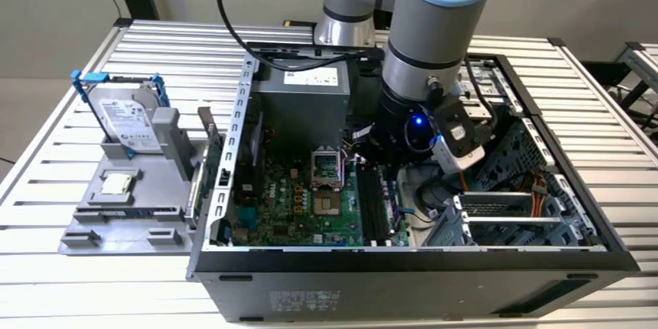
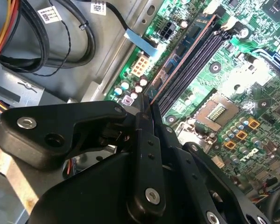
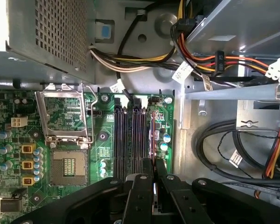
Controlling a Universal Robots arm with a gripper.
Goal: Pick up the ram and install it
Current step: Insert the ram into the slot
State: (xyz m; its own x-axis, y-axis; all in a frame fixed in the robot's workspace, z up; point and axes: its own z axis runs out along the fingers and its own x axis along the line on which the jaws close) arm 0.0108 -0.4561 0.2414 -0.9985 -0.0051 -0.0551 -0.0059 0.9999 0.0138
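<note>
Gripper (image 3: 153, 179) pinching the ram (image 3: 152, 140) edge-on, apparently not seated yet, beside the memory slots (image 3: 151, 116) of the board (image 3: 102, 140); stick's long axis parallel to the empty slots (image 3: 126, 140).

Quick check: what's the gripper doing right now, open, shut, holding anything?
Gripper: shut on the ram, holding it edge-down at the memory slots of the motherboard.

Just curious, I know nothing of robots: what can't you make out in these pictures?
- First wrist view: the ram is edge-on; whether it sits in its slot is unclear.
- Second wrist view: the hand covers the ram's near end.
- Exterior view: the arm blocks the hand.
</note>
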